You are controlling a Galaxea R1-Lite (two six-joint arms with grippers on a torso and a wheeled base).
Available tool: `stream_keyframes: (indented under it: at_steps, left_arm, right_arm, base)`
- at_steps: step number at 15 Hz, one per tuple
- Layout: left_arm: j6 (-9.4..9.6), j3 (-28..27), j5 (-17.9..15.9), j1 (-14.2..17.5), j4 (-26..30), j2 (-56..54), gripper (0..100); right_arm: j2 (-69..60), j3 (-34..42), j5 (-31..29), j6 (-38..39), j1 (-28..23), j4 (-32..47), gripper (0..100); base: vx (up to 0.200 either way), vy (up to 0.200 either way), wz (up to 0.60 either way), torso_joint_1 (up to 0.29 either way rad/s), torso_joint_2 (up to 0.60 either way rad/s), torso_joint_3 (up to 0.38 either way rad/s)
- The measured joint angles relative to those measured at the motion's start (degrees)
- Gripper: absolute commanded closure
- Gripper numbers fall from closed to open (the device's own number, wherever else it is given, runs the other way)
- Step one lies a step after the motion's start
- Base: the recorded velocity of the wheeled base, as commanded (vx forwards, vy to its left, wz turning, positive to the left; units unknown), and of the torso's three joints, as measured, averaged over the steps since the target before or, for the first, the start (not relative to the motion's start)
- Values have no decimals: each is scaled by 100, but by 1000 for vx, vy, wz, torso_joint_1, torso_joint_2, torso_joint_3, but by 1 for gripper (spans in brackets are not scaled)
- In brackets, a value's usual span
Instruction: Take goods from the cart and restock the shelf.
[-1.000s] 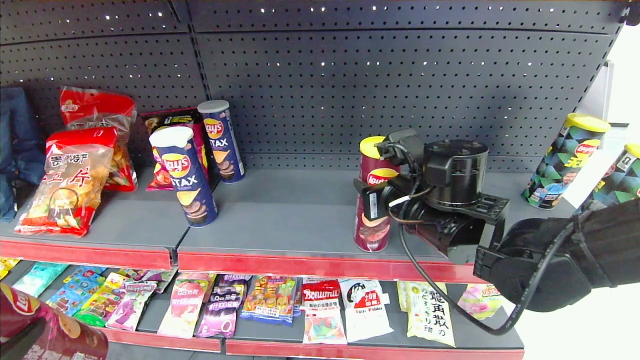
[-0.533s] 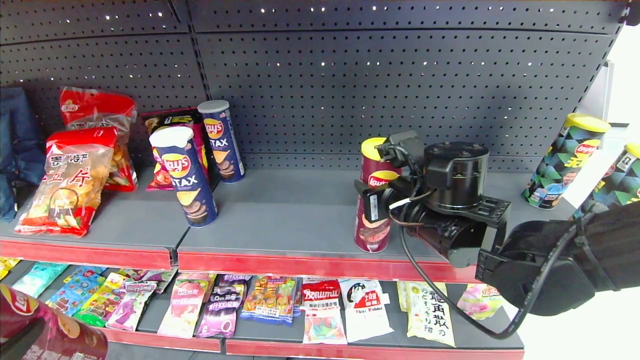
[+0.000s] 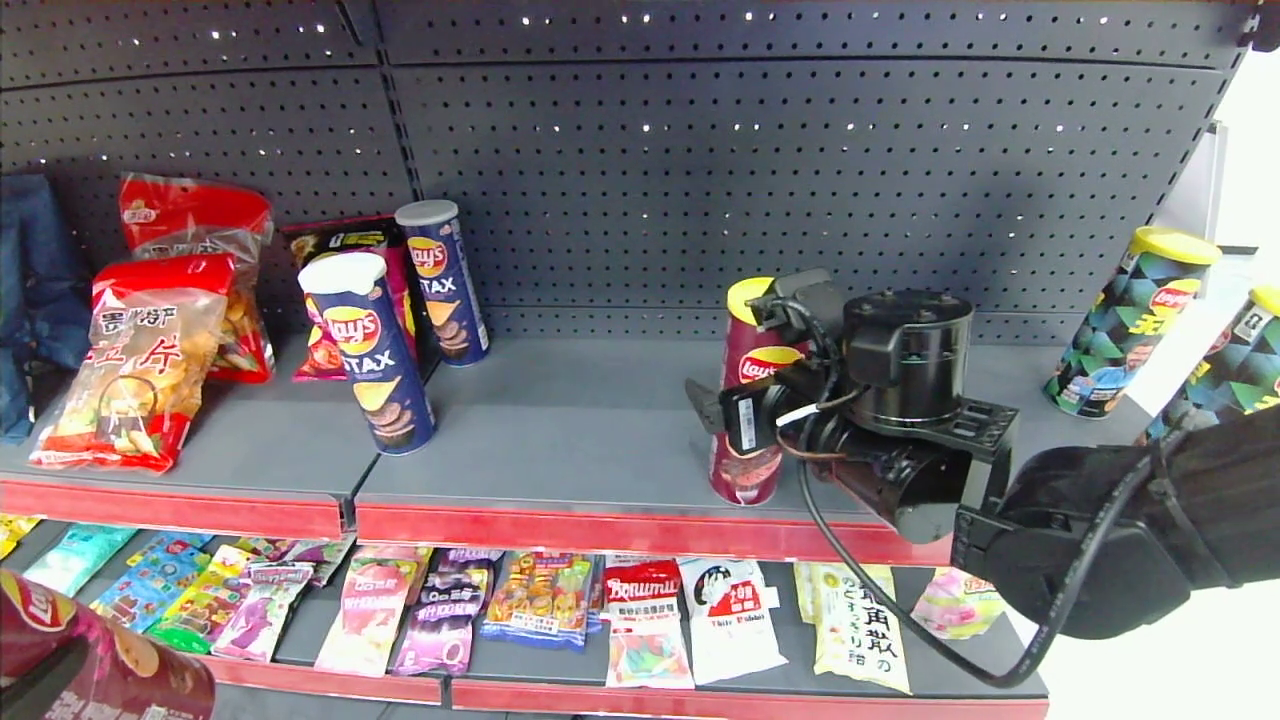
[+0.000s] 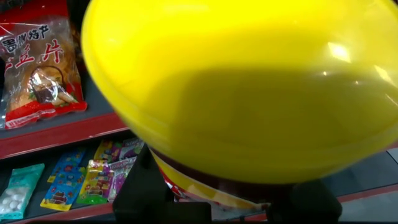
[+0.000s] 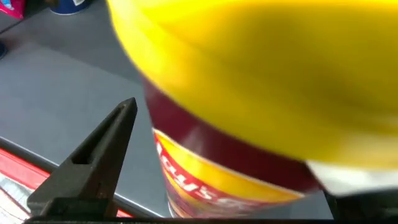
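A maroon chips can (image 3: 742, 468) with a yellow lid stands on the grey shelf (image 3: 580, 430) near its red front edge. My right gripper (image 3: 745, 410) is open around its middle. One finger (image 5: 93, 168) stands clear of the can (image 5: 249, 162), with grey shelf showing in the gap. At the lower left, my left gripper (image 3: 40, 685) is shut on a second maroon can (image 3: 120, 670). That can's yellow lid (image 4: 249, 81) is close to the left wrist camera, with the left gripper (image 4: 227, 202) dark beneath it.
Two blue cans (image 3: 375, 350) and red snack bags (image 3: 140, 360) stand on the shelf's left part. Patterned cans (image 3: 1130, 320) are at the far right. Grey shelf between the blue cans and the maroon can is bare. Several candy packets (image 3: 540, 600) lie on the lower shelf.
My right gripper's fingers have spread apart from the shelf can; the outer finger has swung out to the left. The can stays standing. The left arm has not moved.
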Motion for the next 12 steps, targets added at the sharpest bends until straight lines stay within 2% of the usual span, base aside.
stream_keyframes:
  at_steps: [3, 12]
  left_arm:
    - [0, 0, -1, 0, -1, -2, 100]
    - [7, 52, -37, 0, -4, -4, 100]
  right_arm:
    - [-84, 72, -116, 20, 57, -11, 0]
    - [-1585, 1576, -206, 57, 418, -17, 0]
  base:
    - [0, 0, 0, 0, 0, 0]
    - [0, 0, 0, 0, 0, 0]
